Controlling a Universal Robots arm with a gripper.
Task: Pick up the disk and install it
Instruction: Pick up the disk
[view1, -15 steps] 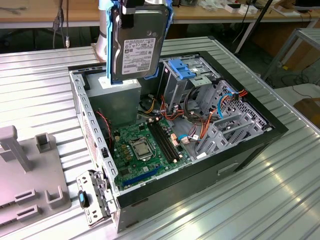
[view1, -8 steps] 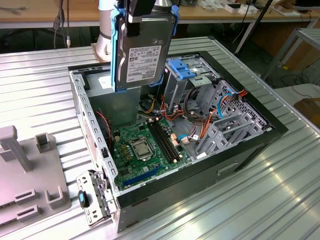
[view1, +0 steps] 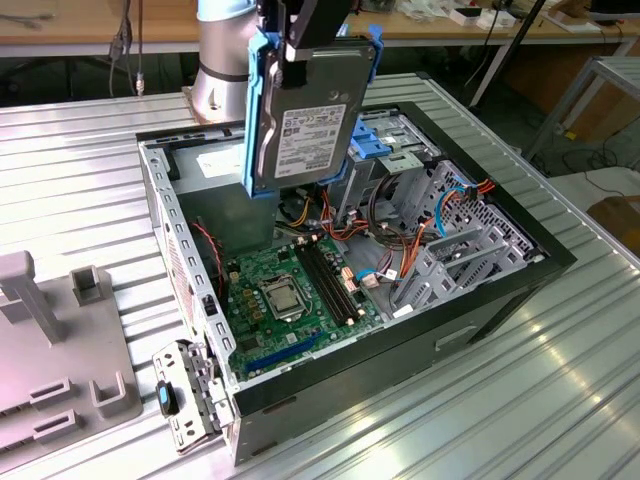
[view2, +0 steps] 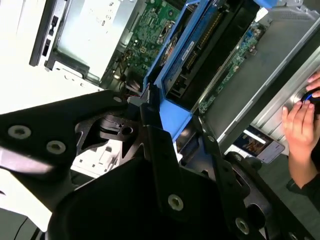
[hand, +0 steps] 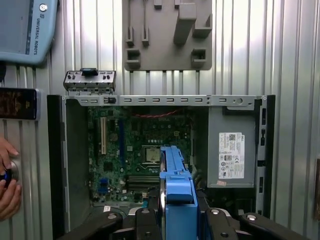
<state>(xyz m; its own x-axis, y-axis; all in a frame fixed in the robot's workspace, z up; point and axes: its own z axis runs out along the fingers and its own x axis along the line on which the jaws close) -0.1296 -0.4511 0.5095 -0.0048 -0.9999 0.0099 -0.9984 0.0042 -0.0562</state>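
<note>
In the exterior view the disk (view1: 310, 115), a dark-grey drive with a white label and bright blue side rails, hangs upright above the open computer case (view1: 480, 300). My gripper (view1: 305, 45) is shut on its top edge. The disk's lower end is level with the case's rim, near the drive cage (view1: 400, 150). In the first wrist view the disk's blue rail (hand: 177, 192) points down at the motherboard (hand: 140, 150), between my black fingers (hand: 145, 220). The second wrist view has the disk (view2: 200, 55) edge-on beyond my gripper (view2: 165, 117).
A grey fixture plate (view1: 50, 350) lies at the exterior view's left on the ribbed metal table (view1: 520, 400). The case's latch bracket (view1: 185, 395) sticks out at its near corner. A person's hand (view2: 300, 125) rests beside the case, close to a dark phone (hand: 25, 30).
</note>
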